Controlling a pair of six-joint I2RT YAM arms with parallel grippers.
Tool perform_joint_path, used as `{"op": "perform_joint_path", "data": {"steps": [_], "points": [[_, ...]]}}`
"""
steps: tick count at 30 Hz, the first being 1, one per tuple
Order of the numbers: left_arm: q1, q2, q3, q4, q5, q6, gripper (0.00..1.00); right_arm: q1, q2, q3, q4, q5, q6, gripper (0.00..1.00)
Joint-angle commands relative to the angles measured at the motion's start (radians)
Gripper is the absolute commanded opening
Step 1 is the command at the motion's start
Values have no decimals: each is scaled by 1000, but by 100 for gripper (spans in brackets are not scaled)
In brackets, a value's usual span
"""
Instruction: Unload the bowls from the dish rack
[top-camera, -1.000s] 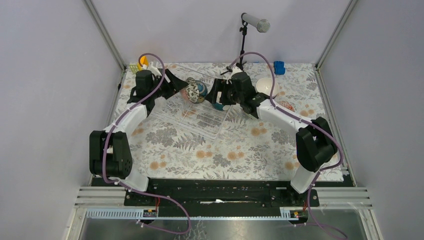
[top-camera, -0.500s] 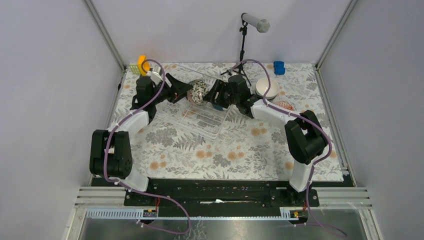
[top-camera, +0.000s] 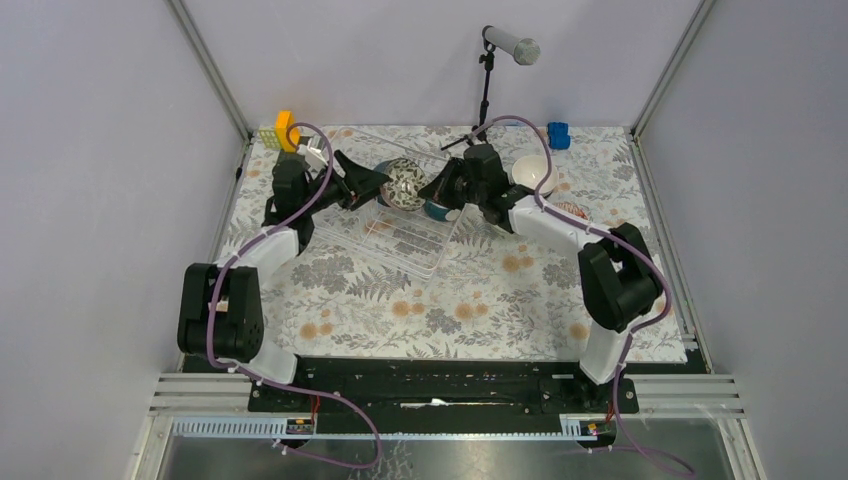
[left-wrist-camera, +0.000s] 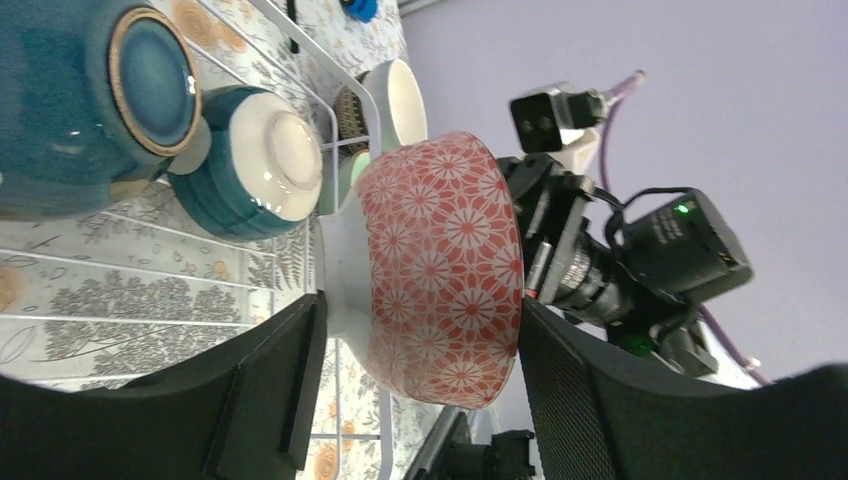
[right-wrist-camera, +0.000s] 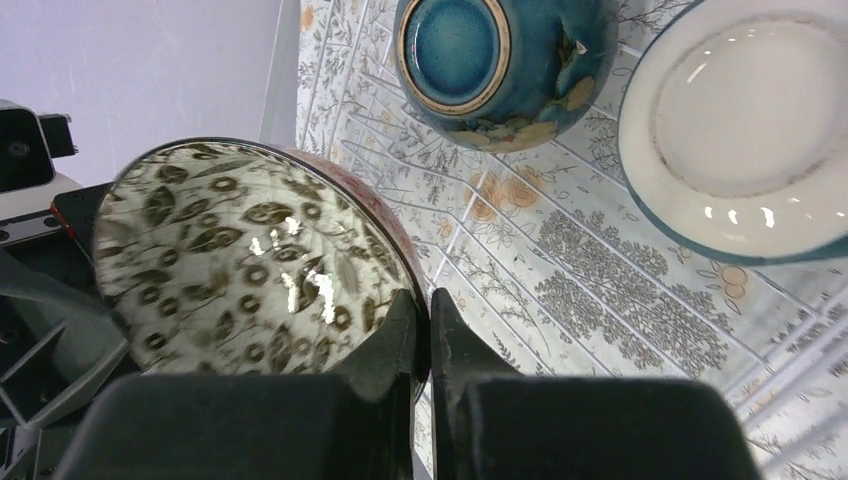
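Left tool (left-wrist-camera: 418, 310) clamps the red flower-patterned round ceramic bowl (left-wrist-camera: 440, 230) base to rim. Right tool (right-wrist-camera: 430, 315), directly opposite, is pinched together on that bowl's rim.

A floral-printed tablecloth (top-camera: 430, 310) was spread over the table. A grey microphone (top-camera: 512, 45) was held on a thin black stand (top-camera: 486, 95) at 12 o'clock, at the far edge. A small blue object (top-camera: 558, 134) was set at 1 o'clock, near the far corner. An orange block (top-camera: 285, 125) was seen at 11 o'clock, just beside a yellow-green gridded piece (top-camera: 267, 137).
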Motion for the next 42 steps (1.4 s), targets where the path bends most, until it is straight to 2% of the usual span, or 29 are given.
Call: {"op": "perform_joint_path", "data": {"steps": [1,6,8,11,17,20,25,42], "points": [[-32,-120,7,-72,-56,128,75,-16,-128,-21,-124,121,-74,0],[-68,-198,27,-291,-171,300,92,-78,-246,-40,-350,299,-137,0],[-75,-222,37,-354,-198,338,95,-98,-299,-45,-447,405,-152,0],[-92,-255,51,-428,-255,390,96,-137,-391,-77,-547,541,-165,0],[-138,-276,64,-480,-312,425,97,-277,-524,-152,-648,649,-147,0],[-149,-274,89,-523,-341,445,97,-369,-514,-157,-708,638,-115,0],[-170,-278,103,-536,-350,449,97,-508,-457,-173,-707,526,-74,0],[-210,-296,100,-592,-394,480,96,-610,-281,-191,-687,490,-53,0]]}}
